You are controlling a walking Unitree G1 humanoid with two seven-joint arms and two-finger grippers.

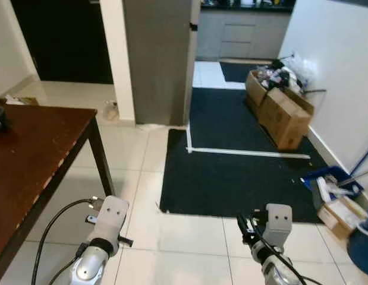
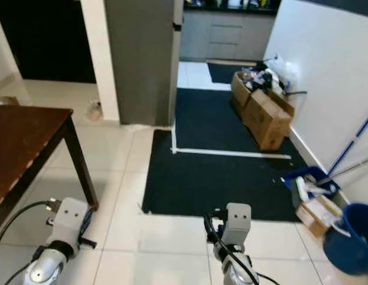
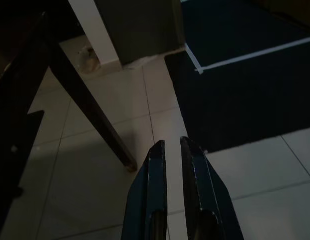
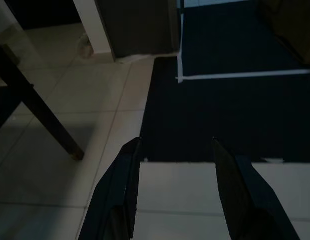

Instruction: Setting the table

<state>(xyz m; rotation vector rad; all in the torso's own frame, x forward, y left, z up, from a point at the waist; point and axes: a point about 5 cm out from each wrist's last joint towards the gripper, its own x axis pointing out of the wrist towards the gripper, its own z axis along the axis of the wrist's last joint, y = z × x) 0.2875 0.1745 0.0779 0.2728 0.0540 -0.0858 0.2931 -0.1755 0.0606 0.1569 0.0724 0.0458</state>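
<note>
Your robot stands on pale tiles beside the dark wooden table [image 1: 35, 148], both arms low and empty-handed: the left gripper [image 3: 170, 150] has its fingers pressed nearly together, the right gripper [image 4: 175, 165] spread wide. The tabletop in view carries no place settings, so the setting looks barely begun.

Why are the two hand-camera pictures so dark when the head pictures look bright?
The eye views are evenly lit and fairly sharp, with pale glare on the white floor tiles. The left wrist view is dim: the left gripper and the dark brown wooden table's leg sit in shade. The right wrist view is dim too, its right gripper nearly black mostly against the pale floor tiles.
</note>
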